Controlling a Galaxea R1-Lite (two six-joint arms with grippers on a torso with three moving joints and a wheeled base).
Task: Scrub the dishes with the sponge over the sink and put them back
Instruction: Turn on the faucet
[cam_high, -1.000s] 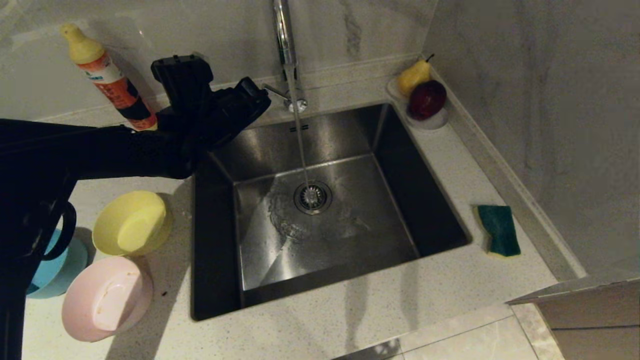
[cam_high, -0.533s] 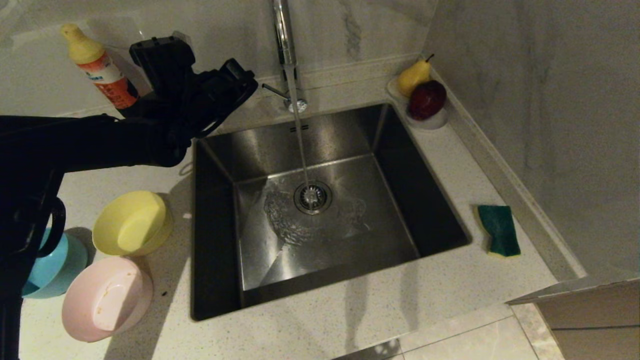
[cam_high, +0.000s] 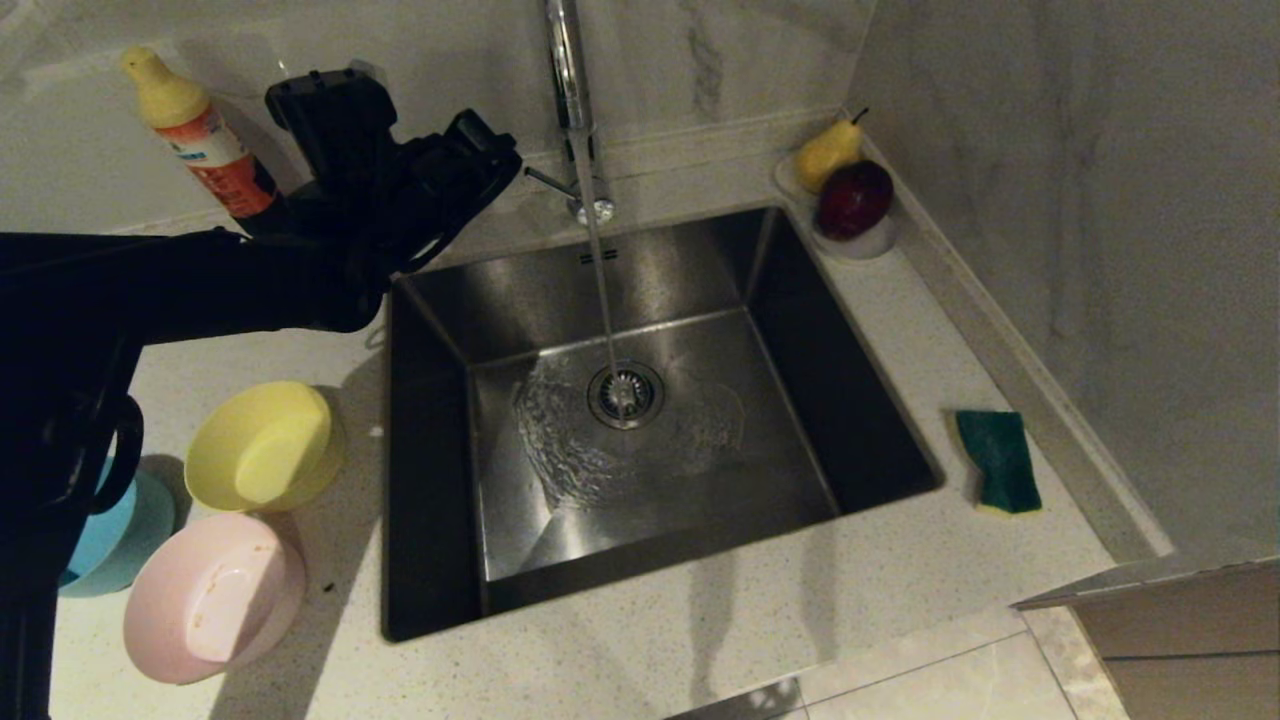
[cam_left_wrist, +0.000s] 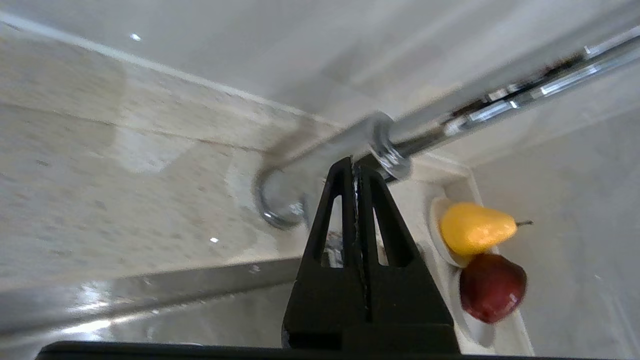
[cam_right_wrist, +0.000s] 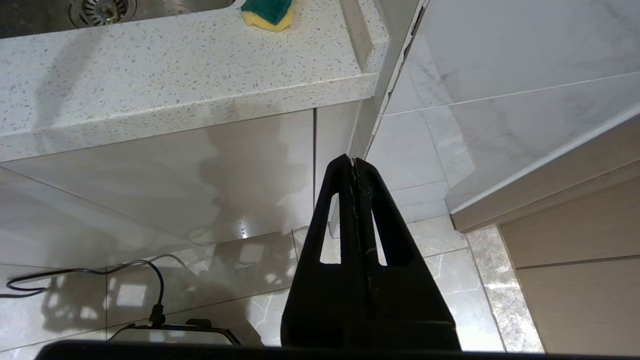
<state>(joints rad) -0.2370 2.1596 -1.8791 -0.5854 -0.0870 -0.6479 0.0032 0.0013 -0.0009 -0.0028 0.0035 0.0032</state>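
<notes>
My left gripper (cam_high: 500, 165) hangs with its fingers pressed flat together and nothing between them, its tips close beside the tap's side lever (cam_high: 545, 183) at the back rim of the sink (cam_high: 700, 260); I read that closed, pointed shape as a way to nudge the lever, since water is running in a thin stream (cam_high: 603, 300) from the tap (cam_high: 570, 90) down onto the drain strainer (cam_high: 625, 393), rippling across the basin floor. Just behind that arm a detergent bottle (cam_high: 200, 140) leans against the wall. Further out on the same side, three bowls wait on the counter, near the basin for rinsing: the yellow bowl (cam_high: 262, 447) nearest the sink, the pink bowl (cam_high: 215, 597) in front of it, the blue bowl (cam_high: 105, 535) half hidden by my arm. Across the basin the sponge (cam_high: 998, 461) lies green face up on the counter, untouched, within reach of my other arm. In the far corner a pear (cam_high: 828, 150) and an apple (cam_high: 853, 198) sit on a white dish. My right gripper (cam_right_wrist: 354, 161) is parked above and just past the counter edge, fingers closed on nothing, pointing at the floor tiles
</notes>
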